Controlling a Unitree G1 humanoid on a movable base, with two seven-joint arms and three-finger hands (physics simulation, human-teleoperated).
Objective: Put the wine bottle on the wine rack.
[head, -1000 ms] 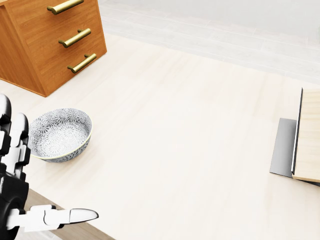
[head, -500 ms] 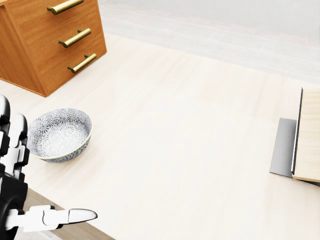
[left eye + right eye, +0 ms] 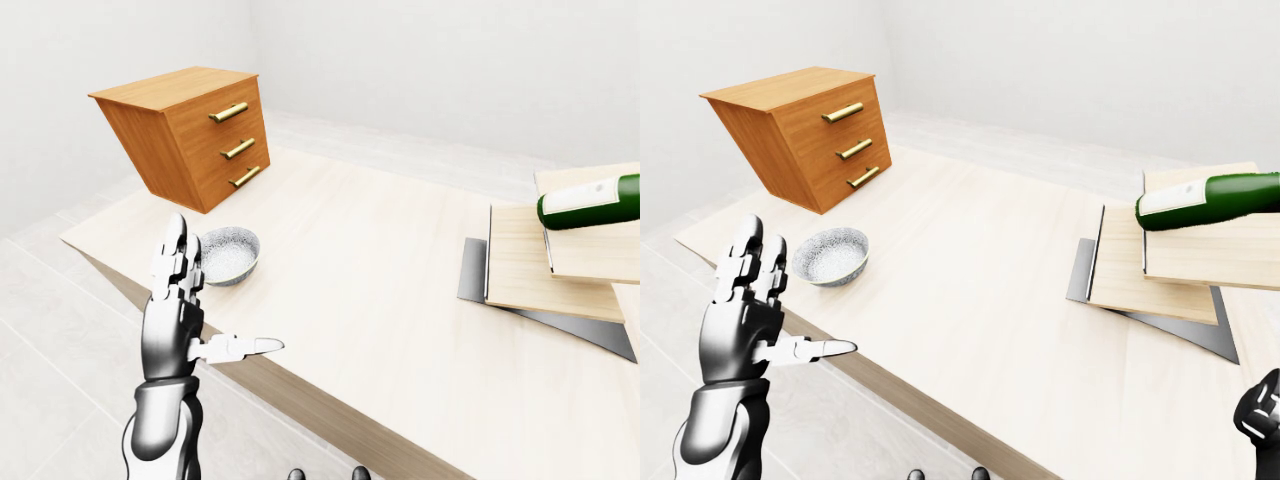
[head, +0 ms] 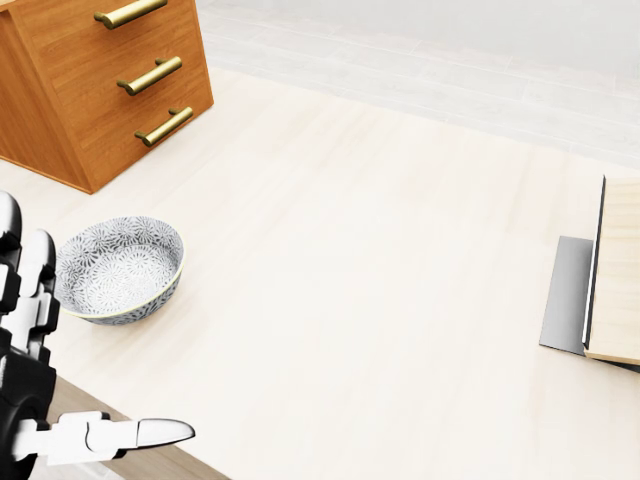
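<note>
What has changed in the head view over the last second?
Almost nothing. The left robot hand has sunk very slightly toward the bottom of the head view, fingers open and empty as before. The bowl, drawer chest and the boards at the right edge have not shifted, so the camera has held its place too.

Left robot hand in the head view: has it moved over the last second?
Barely: the left robot hand has drifted slightly down and left against the patterned bowl, which hasn't shifted. Its fingers remain open.
</note>
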